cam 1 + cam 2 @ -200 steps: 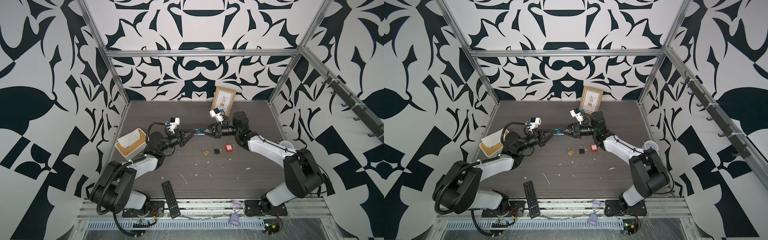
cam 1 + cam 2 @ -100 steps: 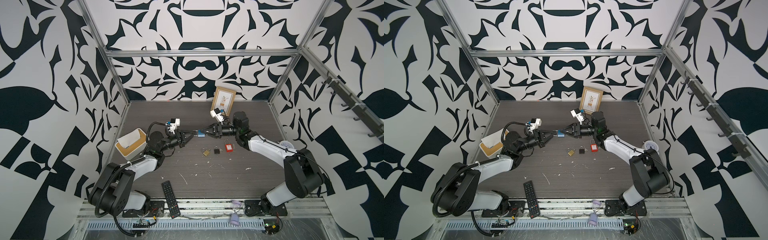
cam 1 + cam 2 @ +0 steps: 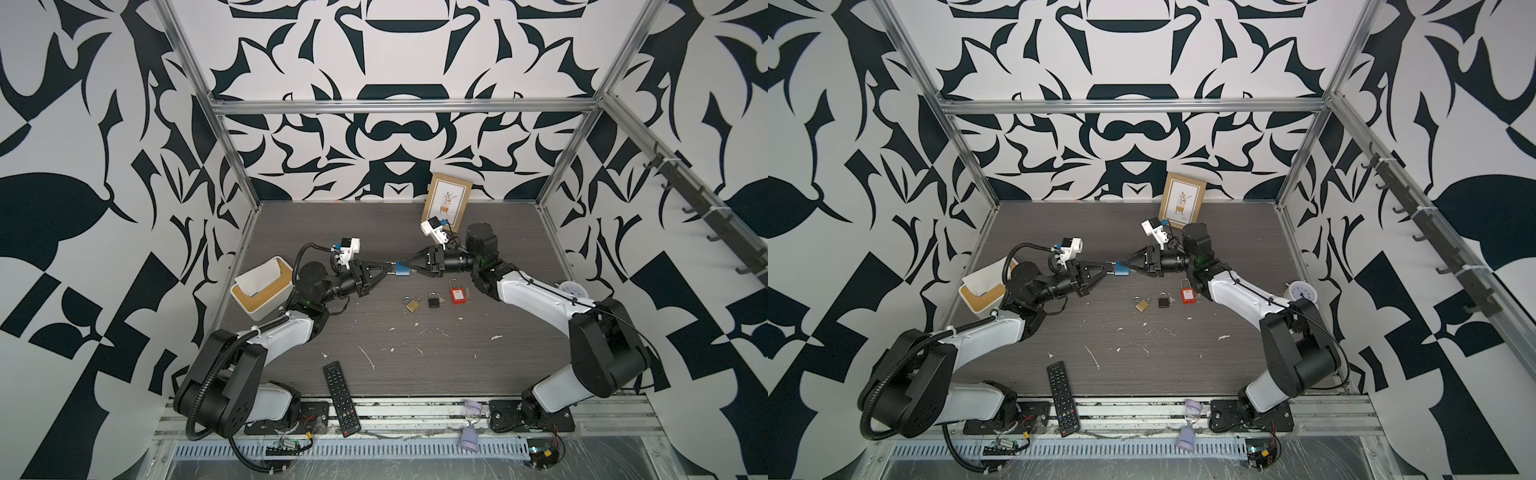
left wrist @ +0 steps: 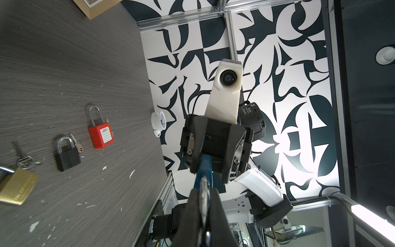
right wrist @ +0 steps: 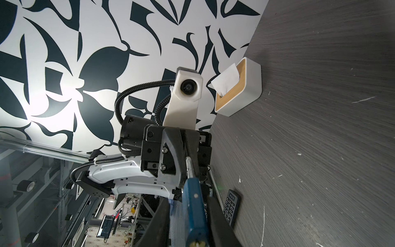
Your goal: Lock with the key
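A blue padlock (image 3: 402, 270) (image 3: 1122, 270) hangs in the air above the table's middle, between my two grippers. My left gripper (image 3: 388, 274) (image 4: 204, 190) is shut on its silver shackle (image 5: 189, 169). My right gripper (image 3: 404, 269) (image 5: 188, 201) stands open around the blue body (image 5: 193, 205), with a gap on each side of it. A brass keyway shows at the body's end (image 5: 197, 243). I cannot tell whether a key sits in it. Loose keys (image 4: 22, 157) lie on the table by the other padlocks.
Below the grippers a brass padlock (image 3: 412, 305), a black padlock (image 3: 433, 300) and a red padlock (image 3: 456, 294) lie in a row. A tissue box (image 3: 264, 293) stands at the left wall, a picture frame (image 3: 446, 205) at the back, a remote (image 3: 338, 392) at the front, a white clock (image 3: 571, 289) on the right.
My right gripper's jaws have spread away from the blue padlock's body. The left gripper keeps its hold on the shackle, and both arms have barely moved.
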### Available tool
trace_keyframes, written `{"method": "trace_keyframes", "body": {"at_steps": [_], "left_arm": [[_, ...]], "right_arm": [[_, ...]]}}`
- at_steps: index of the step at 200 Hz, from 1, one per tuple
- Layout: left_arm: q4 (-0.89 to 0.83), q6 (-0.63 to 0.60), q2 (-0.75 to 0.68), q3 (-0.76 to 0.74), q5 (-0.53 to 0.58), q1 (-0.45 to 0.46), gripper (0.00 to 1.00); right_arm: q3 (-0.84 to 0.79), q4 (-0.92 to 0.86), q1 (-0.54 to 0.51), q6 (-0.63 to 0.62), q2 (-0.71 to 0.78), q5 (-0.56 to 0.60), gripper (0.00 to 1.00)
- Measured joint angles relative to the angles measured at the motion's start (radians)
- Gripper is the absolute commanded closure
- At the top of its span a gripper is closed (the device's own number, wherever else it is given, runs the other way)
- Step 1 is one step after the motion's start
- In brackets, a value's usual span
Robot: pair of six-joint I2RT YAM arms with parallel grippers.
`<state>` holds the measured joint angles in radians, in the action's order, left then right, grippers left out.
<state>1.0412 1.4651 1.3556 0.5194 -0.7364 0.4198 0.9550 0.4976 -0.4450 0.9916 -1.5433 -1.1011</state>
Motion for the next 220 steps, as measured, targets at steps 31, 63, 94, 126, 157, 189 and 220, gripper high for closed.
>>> {"method": "trace_keyframes", "body": {"at_steps": [31,63,94,126,157,189,220], "left_arm": [[0.000,0.000,0.000,0.000,-0.001,0.000,1.00],[0.003,0.000,0.000,0.002,-0.001,0.001,1.00],[0.005,0.000,0.000,0.002,-0.001,0.000,1.00],[0.001,0.000,0.000,0.003,-0.002,0.000,1.00],[0.001,0.000,0.001,0.004,-0.002,-0.002,1.00],[0.008,0.002,0.010,0.004,-0.005,-0.003,1.00],[0.022,0.004,0.016,0.004,-0.008,-0.003,1.00]], "right_arm": [[-0.001,-0.008,-0.002,-0.001,0.006,0.001,0.69],[-0.001,-0.030,-0.002,-0.006,0.023,0.006,0.70],[-0.005,-0.044,-0.002,-0.023,0.029,0.010,0.70],[-0.011,-0.054,-0.004,-0.030,0.035,0.014,0.71],[-0.011,-0.058,-0.013,-0.032,0.035,0.022,0.72],[-0.011,-0.068,-0.016,-0.034,0.035,0.028,0.74],[-0.011,-0.082,-0.016,-0.037,0.035,0.035,0.84]]}}
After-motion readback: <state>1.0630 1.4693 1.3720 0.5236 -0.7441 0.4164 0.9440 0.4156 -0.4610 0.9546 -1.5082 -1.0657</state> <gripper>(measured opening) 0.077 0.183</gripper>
